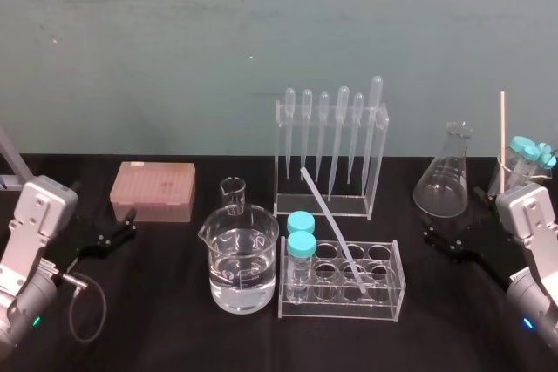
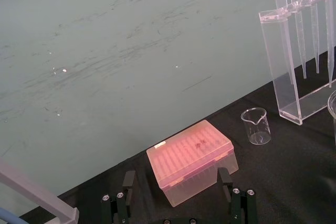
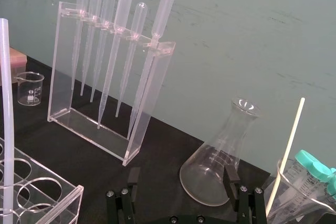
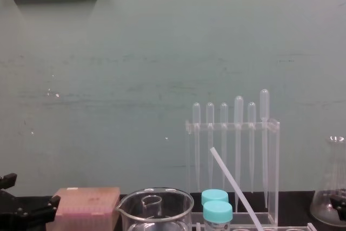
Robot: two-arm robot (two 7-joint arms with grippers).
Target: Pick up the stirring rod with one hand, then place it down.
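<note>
The stirring rod [image 1: 331,226] is a thin translucent-white stick. It leans with its lower end in a hole of the clear test tube rack [image 1: 398,294] and its top tilted back-left toward the pipette rack. The rod also shows in the chest view [image 4: 235,187] and in the right wrist view [image 3: 6,103]. My right gripper [image 1: 452,213] hovers open to the right of the rack, in front of the conical flask, apart from the rod, with nothing between its fingers [image 3: 229,177]. My left gripper [image 1: 132,222] stands open at the far left beside the pink box.
A water-filled beaker [image 1: 243,269] stands left of the test tube rack, which holds two blue-capped tubes [image 1: 301,246]. Behind are a small beaker [image 1: 233,195], a pipette rack [image 1: 330,158] and a pink tip box [image 1: 152,191]. A conical flask [image 1: 446,173] and a beaker with capped tubes [image 1: 527,159] stand right.
</note>
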